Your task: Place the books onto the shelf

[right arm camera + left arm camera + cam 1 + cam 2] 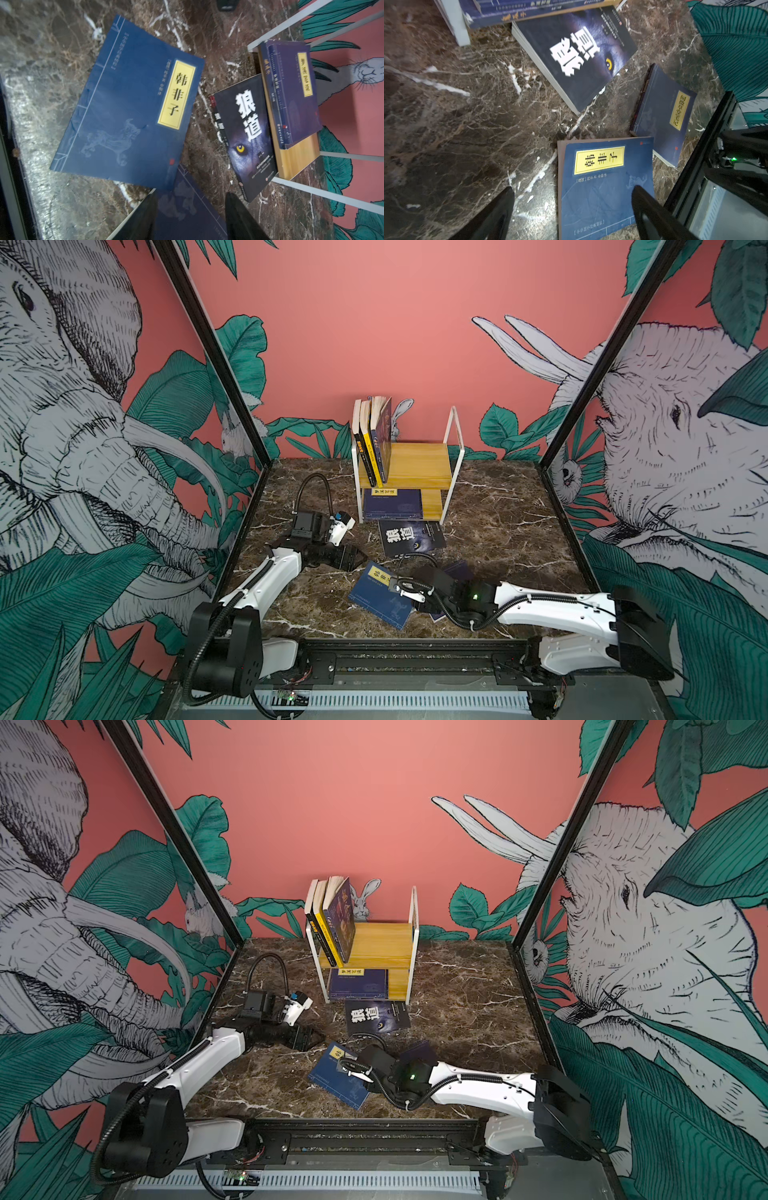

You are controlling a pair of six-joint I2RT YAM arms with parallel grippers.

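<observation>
The dark brown marble-pattern table (511,506) carries a small two-tier shelf with yellow wooden boards (415,460). A black paperback with white characters (411,537) lies flat just in front of it. Nearer, a navy blue paperback with yellow label (374,595) overlaps a darker navy paperback (660,116) at one corner.

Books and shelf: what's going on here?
Shelving is partway done. The shelf holds three upright books on top and navy books lying below. A black book, a blue book and a darker navy book lie on the table. The right gripper hovers open over the darker one; the left gripper is open, empty, near the blue book.

Dark marble tbl (498,510) w/ jungle-mural walls (415,323).
</observation>
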